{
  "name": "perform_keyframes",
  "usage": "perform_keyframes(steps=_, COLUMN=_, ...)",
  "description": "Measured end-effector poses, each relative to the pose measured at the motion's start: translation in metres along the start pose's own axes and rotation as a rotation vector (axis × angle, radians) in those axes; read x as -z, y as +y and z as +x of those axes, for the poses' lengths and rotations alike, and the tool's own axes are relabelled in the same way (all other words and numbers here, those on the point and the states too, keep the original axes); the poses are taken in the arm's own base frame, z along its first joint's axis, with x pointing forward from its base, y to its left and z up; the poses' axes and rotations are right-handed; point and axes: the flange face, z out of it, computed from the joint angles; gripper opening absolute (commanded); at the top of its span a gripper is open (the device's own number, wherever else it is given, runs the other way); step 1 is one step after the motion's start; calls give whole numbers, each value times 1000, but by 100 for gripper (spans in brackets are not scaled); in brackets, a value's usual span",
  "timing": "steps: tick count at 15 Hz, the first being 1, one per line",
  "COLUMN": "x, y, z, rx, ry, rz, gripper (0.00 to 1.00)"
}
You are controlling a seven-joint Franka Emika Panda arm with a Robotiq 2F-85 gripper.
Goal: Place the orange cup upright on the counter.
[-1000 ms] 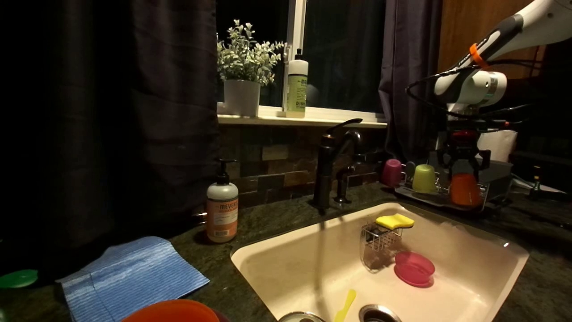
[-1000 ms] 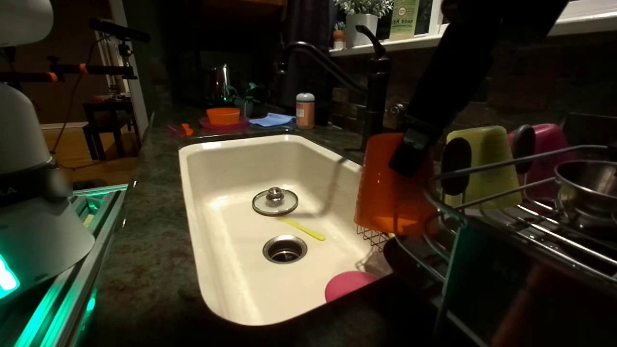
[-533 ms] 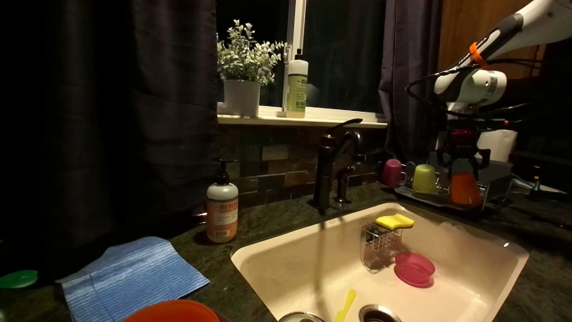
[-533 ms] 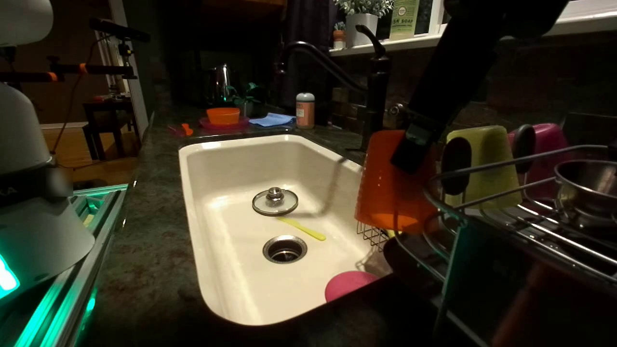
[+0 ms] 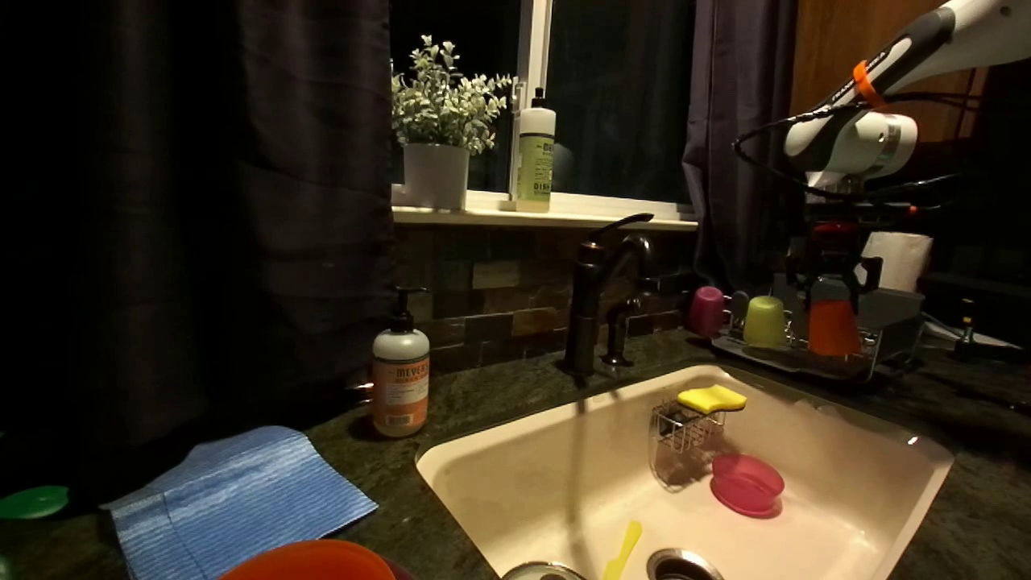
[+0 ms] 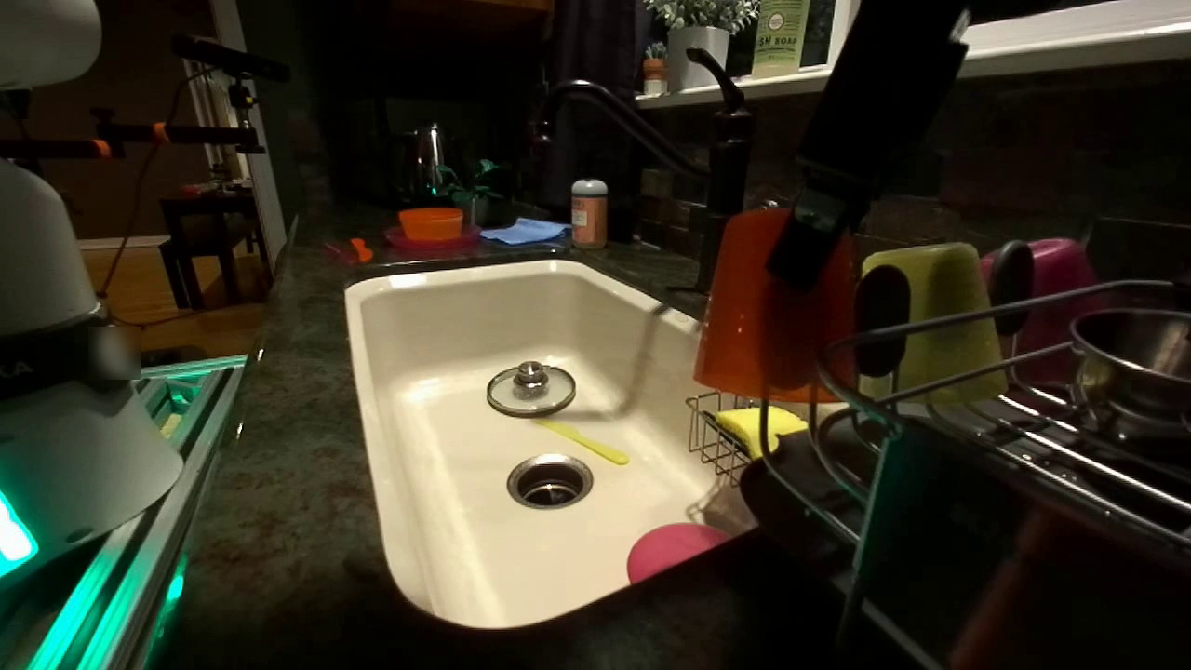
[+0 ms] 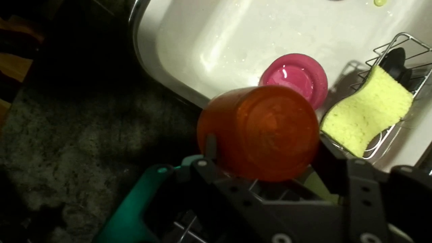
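Cup (image 6: 740, 326): mouth down, gripped toward its base (image 7: 275, 130), at the edge of the rack (image 6: 876, 498) nearest the sink (image 6: 447, 558); not yet on the desk (image 6: 270, 465).
Pincer (image 7: 268, 148): drawn in to the cup's width, fingers (image 7: 211, 146) against opposite sides of it; it holds nothing else.
Rack: the step looks like taking the cup away from here. Whether its mouth is wholly free of the rack is unclear, so raise it straight up until a gap shows all round, and only then move sideways.
Green cup (image 6: 958, 279): mouth down and near, a dark prong tip (image 6: 881, 316) between the two in an exterior view; steer away from it.
Taper: the wall narrows toward the hold, so any slide would probably loosen it. A firm squeeze and an even pace suit it.
Sink: a slip here could send the cup into it or onto the sponge (image 7: 368, 111); cross as little of it as possible.
Desk: the landing place. The pincer reaches from the base side, so a straight flip would put it underneath; laying the cup on its side, then taking a fresh hold, seems safer.
Base: should meet the desk flat before the pincer lets go.
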Motion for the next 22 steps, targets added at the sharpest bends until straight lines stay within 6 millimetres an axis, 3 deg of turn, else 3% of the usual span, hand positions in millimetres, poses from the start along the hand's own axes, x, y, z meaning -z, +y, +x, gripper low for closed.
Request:
perform_keyframes(steps=13, x=35, y=7, z=-40, rx=-150, ry=27, rz=58, gripper=44)
perform_keyframes(steps=22, x=48, y=50, z=-83, rx=-200, ry=34, rz=134, gripper=44)
